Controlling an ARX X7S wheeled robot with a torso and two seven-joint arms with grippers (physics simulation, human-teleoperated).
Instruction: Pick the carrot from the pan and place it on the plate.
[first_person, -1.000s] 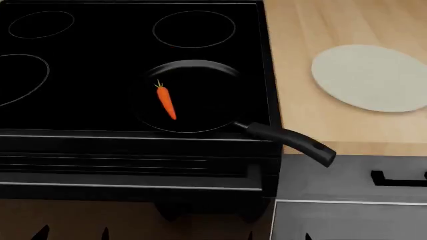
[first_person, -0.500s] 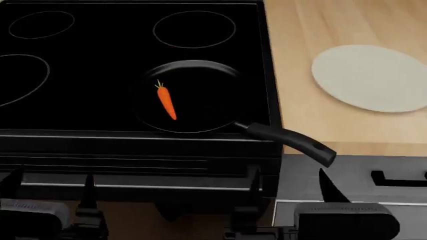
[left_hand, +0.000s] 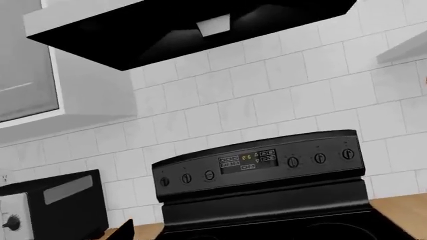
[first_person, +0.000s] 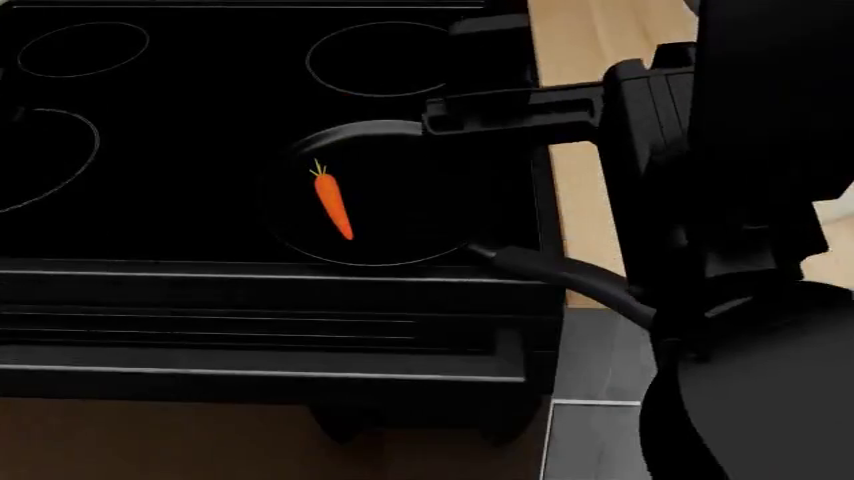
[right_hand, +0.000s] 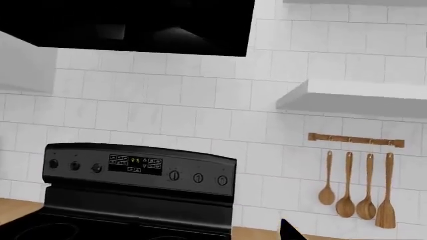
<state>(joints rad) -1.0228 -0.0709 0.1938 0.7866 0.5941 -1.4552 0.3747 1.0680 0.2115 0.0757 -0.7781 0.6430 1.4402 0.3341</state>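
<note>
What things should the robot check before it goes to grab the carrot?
1. Carrot lies in the pan, in plain sight: ok.
2. Nothing touches the carrot or covers it: ok.
3. Right arm is up beside the pan, but its tool's fingertips cannot be made out: cannot tell.
4. Plate is free to receive the carrot: cannot tell, the right arm hides nearly all of it.
5. Pan handle sticks out toward the right arm, partly behind it: not ok, easy to bump.
6. Left tool out of the way: cannot tell, it is not seen.
</note>
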